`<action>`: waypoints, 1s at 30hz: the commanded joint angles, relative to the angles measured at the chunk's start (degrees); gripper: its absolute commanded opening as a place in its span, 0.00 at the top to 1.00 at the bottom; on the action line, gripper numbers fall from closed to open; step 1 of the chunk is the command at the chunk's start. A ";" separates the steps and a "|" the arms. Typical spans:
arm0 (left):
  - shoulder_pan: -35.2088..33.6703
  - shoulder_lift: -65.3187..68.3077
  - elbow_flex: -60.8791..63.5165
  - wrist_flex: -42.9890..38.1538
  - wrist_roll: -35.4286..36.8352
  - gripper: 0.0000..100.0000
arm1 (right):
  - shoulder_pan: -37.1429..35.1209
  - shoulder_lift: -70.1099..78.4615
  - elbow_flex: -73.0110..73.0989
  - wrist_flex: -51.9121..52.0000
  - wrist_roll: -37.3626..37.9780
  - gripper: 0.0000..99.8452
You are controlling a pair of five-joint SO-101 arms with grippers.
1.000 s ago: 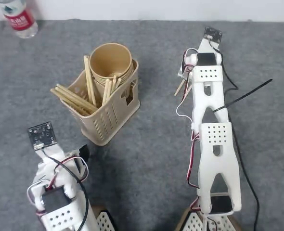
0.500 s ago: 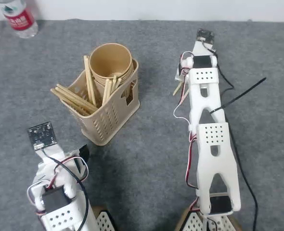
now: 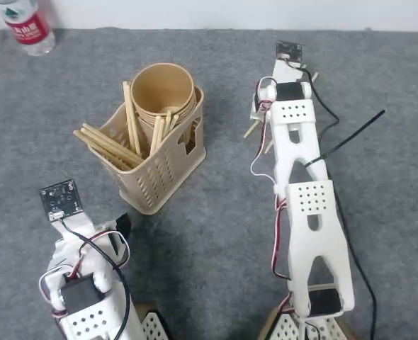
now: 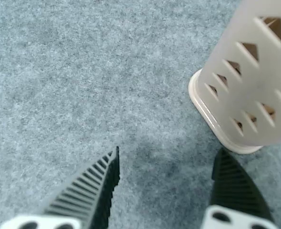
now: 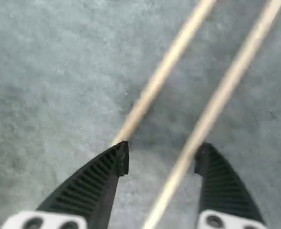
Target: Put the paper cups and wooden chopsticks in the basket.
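The beige slotted basket [image 3: 156, 166] stands left of the table's middle and holds stacked paper cups [image 3: 163, 88] and several wooden chopsticks [image 3: 110, 145]. Two loose chopsticks [image 3: 253, 128] lie on the grey carpet under my outstretched right arm [image 3: 294, 120]. In the right wrist view my right gripper [image 5: 162, 155] is open just above them. One chopstick [image 5: 216, 100] runs between its fingers, and the other chopstick [image 5: 164, 67] ends at one fingertip. My left gripper [image 4: 168, 160] is open and empty over bare carpet, beside the basket's base corner [image 4: 240, 95].
A plastic bottle with a red label [image 3: 26, 27] lies at the far left corner. A black cable [image 3: 351, 138] sticks out to the right of the right arm. The left arm [image 3: 81, 283] is folded back at the near left edge.
My right arm has swung a little to the left, toward the basket's side, over the loose chopsticks. The left arm and the basket have not moved.
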 commanded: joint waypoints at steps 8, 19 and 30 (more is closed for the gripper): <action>0.26 -0.88 -0.31 -0.09 0.53 0.70 | 1.19 -11.12 -12.66 10.42 4.04 0.98; 0.26 -0.88 -0.31 -0.09 0.53 0.70 | 0.22 -7.78 -9.93 -9.27 6.42 0.92; 0.26 -0.88 -0.31 -0.09 0.53 0.70 | -0.75 2.51 1.58 -21.14 23.74 0.99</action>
